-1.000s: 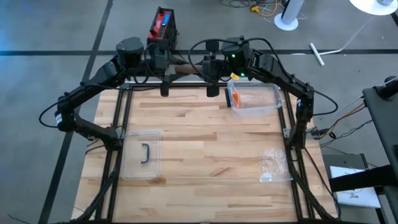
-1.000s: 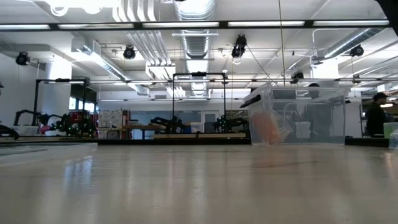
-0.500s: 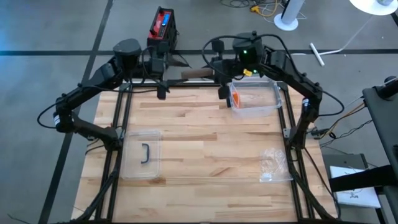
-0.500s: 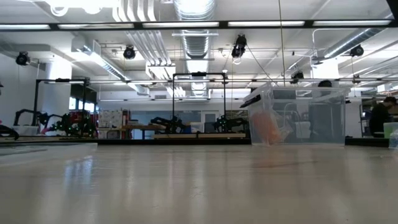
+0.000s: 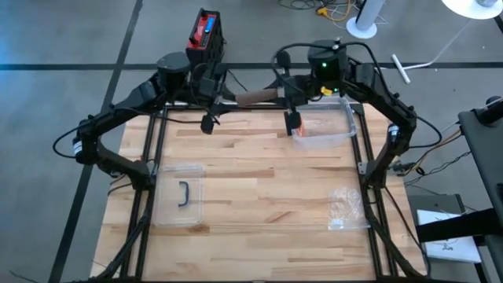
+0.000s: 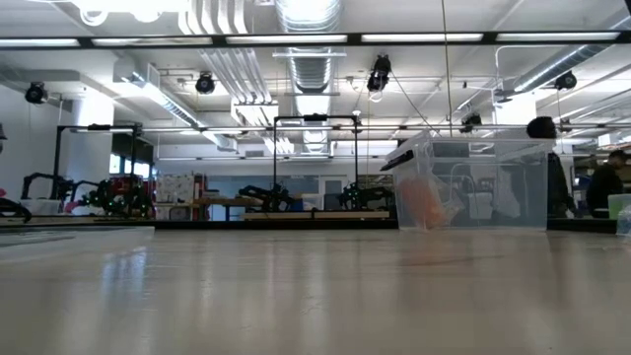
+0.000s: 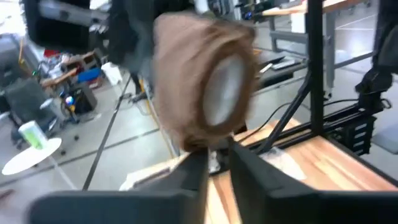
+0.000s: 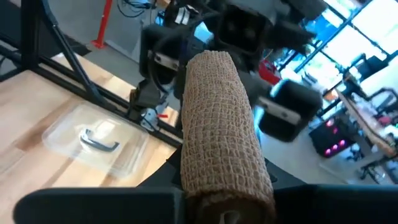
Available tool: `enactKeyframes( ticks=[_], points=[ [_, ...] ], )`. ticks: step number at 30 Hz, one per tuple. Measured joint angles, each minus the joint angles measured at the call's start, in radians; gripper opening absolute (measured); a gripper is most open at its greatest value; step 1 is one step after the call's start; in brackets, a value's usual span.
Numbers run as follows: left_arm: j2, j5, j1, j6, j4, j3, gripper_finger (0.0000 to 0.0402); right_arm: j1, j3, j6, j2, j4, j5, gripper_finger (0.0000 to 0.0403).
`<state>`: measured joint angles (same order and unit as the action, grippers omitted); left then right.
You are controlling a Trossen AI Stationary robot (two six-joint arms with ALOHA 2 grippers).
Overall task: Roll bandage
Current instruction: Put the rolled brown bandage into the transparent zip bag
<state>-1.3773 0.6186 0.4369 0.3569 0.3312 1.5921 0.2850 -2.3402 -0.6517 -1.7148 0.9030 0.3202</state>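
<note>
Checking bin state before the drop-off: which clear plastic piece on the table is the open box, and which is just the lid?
The open box sits at the far right by the right arm, with something orange inside. The lid lies flat near left, a dark handle on top.

rough woven cloth bandage [image 8: 221, 162]

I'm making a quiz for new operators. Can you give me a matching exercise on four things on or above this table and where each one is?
Things:
1. tan rolled bandage
2. clear plastic bin
3. clear flat lid with dark handle
4. crumpled clear plastic bag

Places:
A. near left part of the table
B. held in the air above the far edge
C. near right part of the table
D. far right part of the table

Pairs: 1-B, 2-D, 3-A, 4-C
</note>
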Motion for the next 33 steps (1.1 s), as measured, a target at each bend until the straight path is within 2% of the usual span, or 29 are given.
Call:
enactKeyframes(
  ticks=[3,7,12,16,19,22,25,29,33],
  points=[
    [0.0,0.001,-0.023,-0.007,-0.043,-0.004,0.001,-0.003,0.0,0.032,0.02,0.036,-0.005,0.0054],
    [0.0,-0.027,-0.057,-0.039,-0.094,-0.022,0.0016,-0.005,0.0,0.08,0.048,0.094,-0.038,0.0054],
    [0.001,-0.031,-0.117,-0.036,-0.155,-0.126,0.0012,-0.017,0.0,0.2,0.087,0.234,-0.224,0.0054],
    [-0.021,-0.042,-0.188,-0.095,-0.433,-0.292,0.0009,-0.018,0.004,0.389,0.094,0.47,-0.357,0.0054],
    [-0.076,-0.16,-0.243,-0.149,-0.695,-0.411,0.0019,-0.019,0.038,0.544,0.087,0.633,-0.376,0.0054],
    [-0.156,-0.269,-0.284,-0.191,-0.869,-0.478,0.0039,-0.031,0.147,0.664,0.095,0.659,-0.369,0.0054],
    [-0.245,-0.299,-0.319,-0.252,-0.983,-0.495,0.0064,-0.055,0.295,0.746,0.128,0.671,-0.318,0.0054],
    [-0.338,-0.3,-0.376,-0.333,-1.031,-0.492,0.0103,-0.132,0.529,0.869,0.2,0.662,-0.314,0.0054],
    [-0.403,-0.382,-0.451,-0.365,-1.035,-0.492,0.0142,-0.257,0.742,1.055,0.269,0.645,-0.312,0.0054]
  ],
)
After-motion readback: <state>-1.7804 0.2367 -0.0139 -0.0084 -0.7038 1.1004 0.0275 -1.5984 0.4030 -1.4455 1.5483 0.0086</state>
